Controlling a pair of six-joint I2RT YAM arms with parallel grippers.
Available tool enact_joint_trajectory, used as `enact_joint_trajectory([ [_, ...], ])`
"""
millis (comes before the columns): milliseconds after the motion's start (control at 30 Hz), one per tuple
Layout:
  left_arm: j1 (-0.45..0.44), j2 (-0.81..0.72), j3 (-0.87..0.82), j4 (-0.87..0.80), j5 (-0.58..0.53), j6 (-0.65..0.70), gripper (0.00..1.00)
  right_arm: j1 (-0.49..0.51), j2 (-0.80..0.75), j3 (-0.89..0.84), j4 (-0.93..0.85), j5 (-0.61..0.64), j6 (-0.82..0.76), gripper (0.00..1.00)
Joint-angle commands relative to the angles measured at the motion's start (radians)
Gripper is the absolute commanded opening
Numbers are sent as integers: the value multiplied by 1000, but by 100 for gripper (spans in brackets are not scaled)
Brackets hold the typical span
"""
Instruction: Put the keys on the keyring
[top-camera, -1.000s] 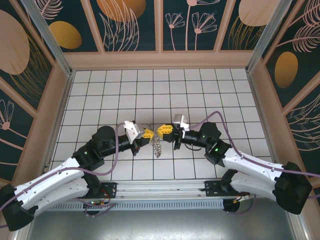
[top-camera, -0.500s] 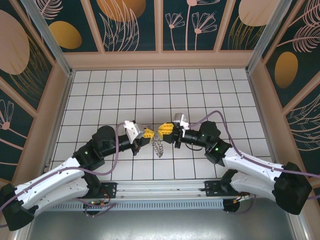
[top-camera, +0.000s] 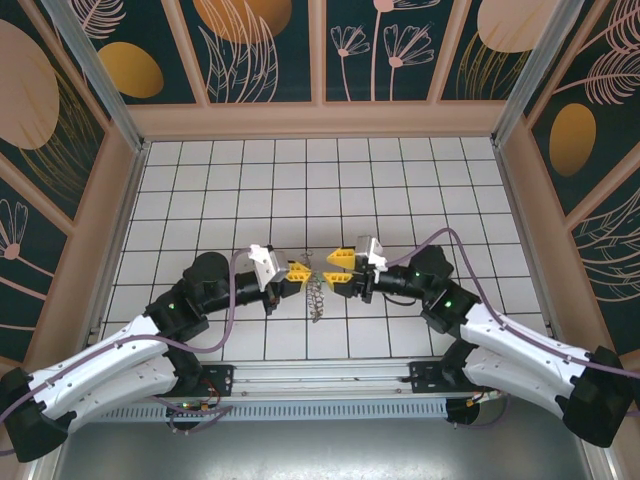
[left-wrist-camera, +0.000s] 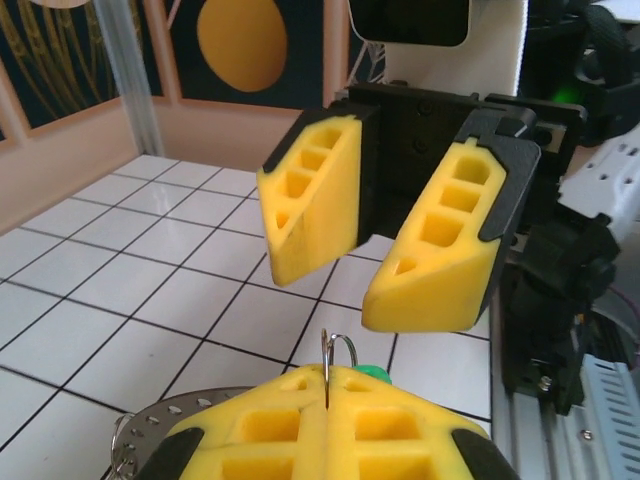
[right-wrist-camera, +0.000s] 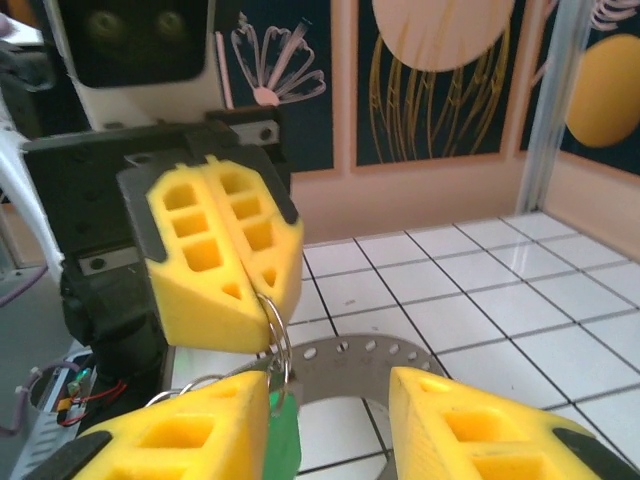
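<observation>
Grey keyring (top-camera: 317, 296) (dangling) from left fingers (top-camera: 298, 269)

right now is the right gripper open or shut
Open: the right gripper's yellow fingers stand apart with a clear gap, facing the left gripper, which is shut on a thin wire ring.

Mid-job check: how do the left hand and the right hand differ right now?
The left hand is shut tight; the right hand is open, with a clear gap between its jaws. The left hand pinches a thin wire loop at its tips; the right hand grips nothing. Both are yellow-tipped and face each other tip to tip over the white tiled floor.
</observation>
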Motion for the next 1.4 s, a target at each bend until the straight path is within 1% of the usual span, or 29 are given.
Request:
enact_joint_trajectory([
  [0,-4,-21,41,74,103,15,0,-7,-14,50,-29,-74,-74,38],
  [200,-3,-9,49,66,133,13,0,-4,33,77,-28,-152,-77,38],
  [433,-3,-21,42,77,125,13,0,-5,51,77,-31,-182,-72,34],
  [567,-3,-15,42,83,129,15,0,-3,57,78,-26,-185,-70,29],
  [733,-4,-18,31,99,132,10,0,-2,92,84,21,-194,-60,22],
  [800,-4,-22,27,106,133,5,0,0,108,91,30,-200,-61,16],
  [900,-4,-28,25,109,132,-1,0,1,122,97,24,-196,-74,2],
  [933,-3,-28,25,107,130,-1,0,2,122,98,21,-190,-78,0],
  [1033,-4,-27,27,89,115,1,0,3,107,101,-5,-150,-100,0],
  [1133,-3,-20,47,34,78,20,0,7,88,128,-86,-86,-146,0],
  [1167,-3,-11,61,0,65,30,1,12,88,146,-124,-61,-168,0],
  [1233,-3,10,95,-66,40,55,10,29,92,185,-204,-12,-213,0],
  [1267,-4,22,115,-107,25,70,12,41,96,206,-241,13,-233,0],
  [1367,-3,64,165,-196,-8,101,14,73,120,264,-329,79,-281,0],
])
